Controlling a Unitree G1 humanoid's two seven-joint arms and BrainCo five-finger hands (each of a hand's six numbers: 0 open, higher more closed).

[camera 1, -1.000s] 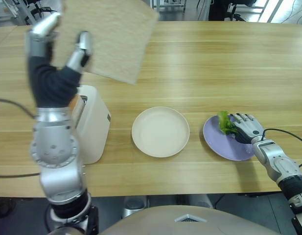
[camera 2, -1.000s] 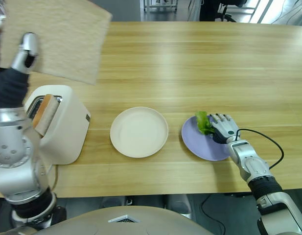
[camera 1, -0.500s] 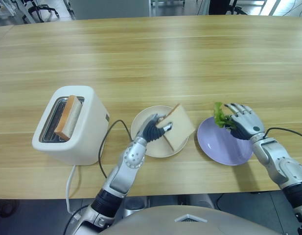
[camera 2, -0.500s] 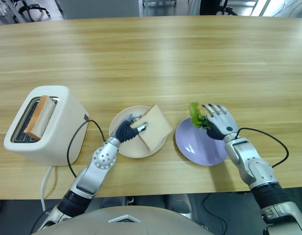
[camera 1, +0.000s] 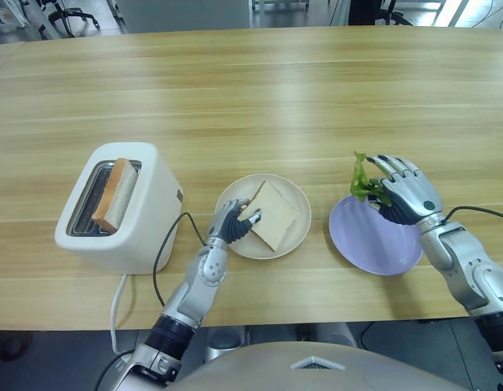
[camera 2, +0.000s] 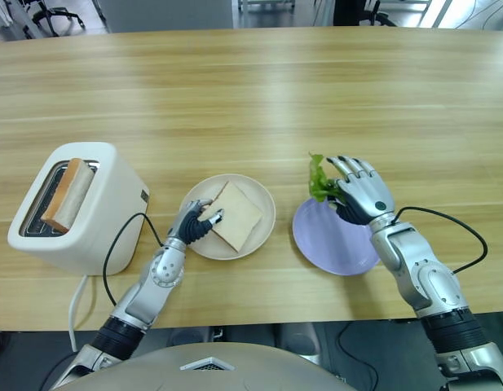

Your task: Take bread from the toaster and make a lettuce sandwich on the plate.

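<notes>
i judge the job about a third done. the toaster (camera 1: 125,213) stands at the left with the second slice (camera 1: 114,194) upright in its slot, not yet taken. the cream plate (camera 1: 301,232) in the middle carries the first slice (camera 1: 275,226) lying flat. my left hand (camera 1: 231,223) sits at the slice's near-left corner, fingers loosely closed on its edge. my right hand (camera 1: 408,195) pinches the lettuce (camera 1: 361,181), held up above the purple plate (camera 1: 373,248) on the right. the leaf has to cross to the bread, then the second slice goes on top. past the far edge the room shows grey floor and chair bases (camera 1: 59,12). the surface (camera 1: 316,90) is pale wood.
</notes>
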